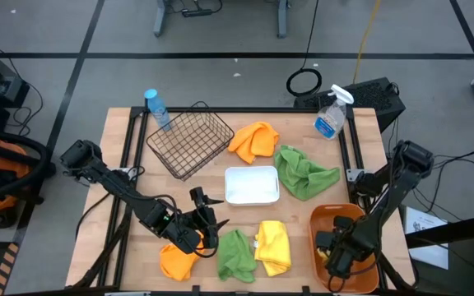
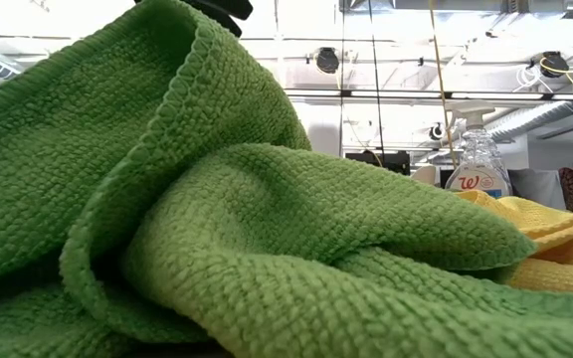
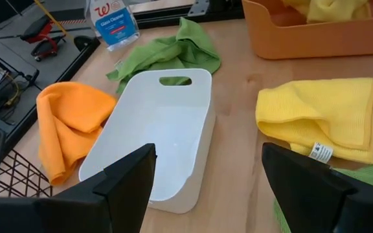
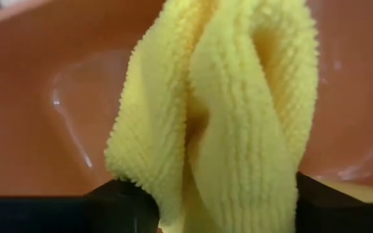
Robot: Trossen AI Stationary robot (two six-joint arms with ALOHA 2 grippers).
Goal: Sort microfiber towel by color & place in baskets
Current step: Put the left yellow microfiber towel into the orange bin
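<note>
My left gripper [image 1: 206,215] [image 3: 209,188] is open above bare table, just near of the white tray [image 1: 252,185] [image 3: 167,123]. An orange towel [image 1: 175,259], a green towel [image 1: 235,253] [image 2: 267,219] and a yellow towel [image 1: 272,247] [image 3: 322,116] lie along the near edge. Another orange towel [image 1: 253,140] lies beyond the tray, by the black wire basket [image 1: 189,140], and another green towel lies right of the tray. My right gripper [image 1: 336,247] [image 4: 225,207] is open, down inside the orange tub [image 1: 348,218] [image 4: 44,97], with a bunched yellow towel [image 4: 225,97] between its fingers. My right gripper points down into the orange tub with its fingers [image 4: 128,207] part open on either side of the bunched yellow towel's folds [image 4: 173,168]. I cannot tell whether the fingers touch the cloth. The towel rests in the tub.
A clear spray bottle [image 1: 330,115] [image 3: 112,22] stands at the far right corner. A blue-capped bottle [image 1: 156,107] stands at the far left by the wire basket. Bare wood shows left of the tray and between the tray and the near towels.
</note>
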